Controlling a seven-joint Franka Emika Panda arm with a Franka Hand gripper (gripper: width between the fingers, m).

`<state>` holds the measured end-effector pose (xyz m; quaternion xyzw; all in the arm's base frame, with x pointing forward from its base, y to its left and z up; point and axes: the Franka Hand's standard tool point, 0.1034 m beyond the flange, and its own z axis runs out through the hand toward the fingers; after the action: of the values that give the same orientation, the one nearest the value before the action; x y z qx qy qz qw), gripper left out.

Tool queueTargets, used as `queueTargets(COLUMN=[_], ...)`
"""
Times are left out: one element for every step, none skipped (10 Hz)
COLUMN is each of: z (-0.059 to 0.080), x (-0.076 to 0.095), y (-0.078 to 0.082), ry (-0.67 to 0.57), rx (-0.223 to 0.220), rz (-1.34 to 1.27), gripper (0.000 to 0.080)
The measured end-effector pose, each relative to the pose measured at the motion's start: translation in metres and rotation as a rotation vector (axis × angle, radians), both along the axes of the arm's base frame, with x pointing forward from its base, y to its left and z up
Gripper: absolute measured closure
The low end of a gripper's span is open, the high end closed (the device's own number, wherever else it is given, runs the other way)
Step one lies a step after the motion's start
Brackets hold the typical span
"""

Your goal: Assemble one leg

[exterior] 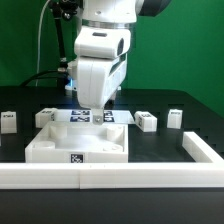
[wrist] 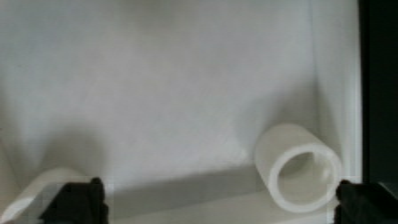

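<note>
Several small white tagged legs lie on the black table around the panel: one at the exterior view's far left (exterior: 8,121), one by the panel's left corner (exterior: 45,117), two on the right (exterior: 146,121) (exterior: 174,118). My gripper (exterior: 97,116) hangs low over the far edge of the large white square panel (exterior: 60,148), apart from every leg. In the wrist view the gripper (wrist: 222,205) is open and empty, its dark fingertips (wrist: 75,200) spread wide over the panel's white surface (wrist: 160,90). A round white socket (wrist: 302,165) on the panel sits near one fingertip. No leg shows in the wrist view.
The marker board (exterior: 72,113) lies behind the panel, partly hidden by the arm. A low white fence (exterior: 110,176) runs along the front and turns back on the exterior view's right (exterior: 203,150). Cables hang at the back left.
</note>
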<state>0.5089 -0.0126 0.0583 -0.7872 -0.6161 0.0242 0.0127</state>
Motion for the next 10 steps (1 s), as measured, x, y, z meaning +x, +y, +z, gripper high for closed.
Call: queueTargets(z=[-0.005,-0.011,-0.015,-0.015,-0.015,-0.015,-0.016,-0.023,-0.033,-0.041], x=[-0.014,-0.026,-0.030,-0.029,-0.030,-0.030,-0.030,-0.035,-0.044,-0.048], y=[-0.003,-0.006,-0.007,-0.007,-0.007,-0.007,-0.007,-0.005,-0.004,-0.003], ry=[-0.056,-0.083,-0.080,-0.080,-0.080,-0.080,-0.078,-0.077,-0.059,-0.049], rx=[0.010,0.016,0.018,0.018,0.018,0.018,0.018,0.022,0.026,0.030], rz=[0.066,0.107,0.111,0.109,0.108,0.108,0.108,0.083,0.076,0.075], gripper=[0.0149,0.0149,0.0149,0.0149,0.0149,0.0149,0.0149,0.0149,0.0149,0.0149])
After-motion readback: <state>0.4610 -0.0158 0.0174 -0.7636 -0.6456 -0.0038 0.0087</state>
